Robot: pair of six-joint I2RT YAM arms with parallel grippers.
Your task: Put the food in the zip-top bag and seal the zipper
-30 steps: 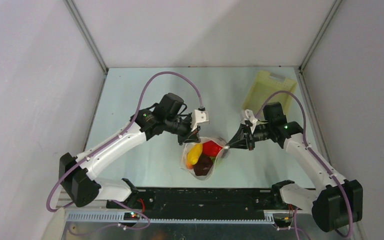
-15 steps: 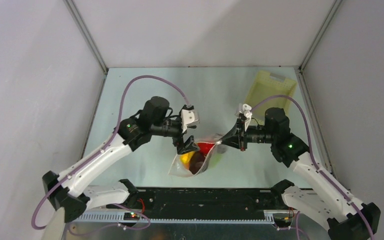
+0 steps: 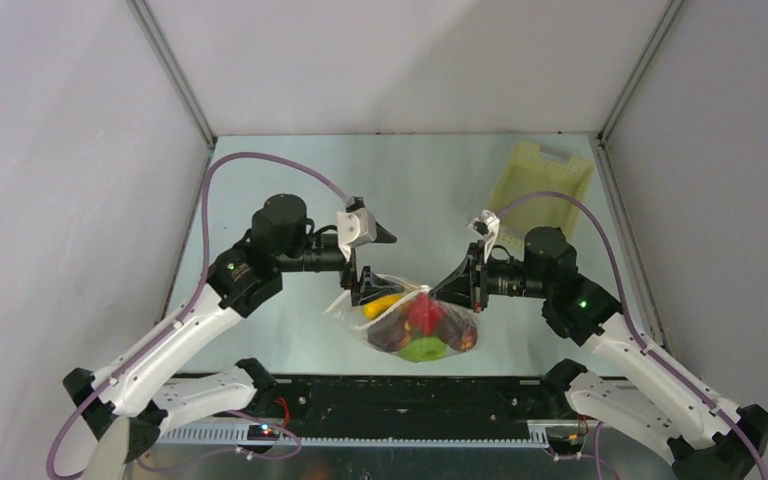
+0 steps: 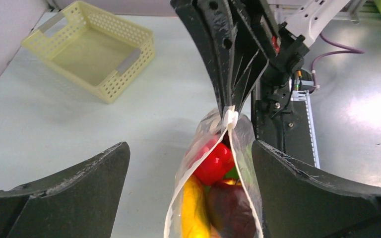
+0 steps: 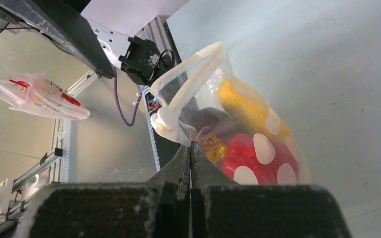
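The zip-top bag [image 3: 400, 318] hangs from one top corner, and my right gripper [image 3: 428, 292] is shut on that corner. Inside is the food: a red piece [image 3: 422, 312], a green one [image 3: 422, 350], a yellow one [image 3: 382, 305] and a dark maroon one [image 3: 395, 335]. My left gripper [image 3: 372, 262] stands wide open at the bag's left end. In the left wrist view its fingers straddle the bag [image 4: 213, 188] without touching it. The zipper [image 4: 179, 186] shows as two whitish strips spreading apart below the right gripper [image 4: 230, 106]. The right wrist view shows the gripper [image 5: 191, 146] pinching the bag [image 5: 228, 114] beside the looping zipper [image 5: 193, 82].
A pale yellow perforated basket [image 3: 545, 180] sits at the back right of the table, also seen in the left wrist view [image 4: 94, 54]. The black rail [image 3: 410, 395] with the arm bases runs along the near edge, just below the bag. Grey walls close both sides.
My left gripper has opened, let go of the bag's edge and drawn back to the left. The right gripper has kept its hold, and the bag now hangs from it.
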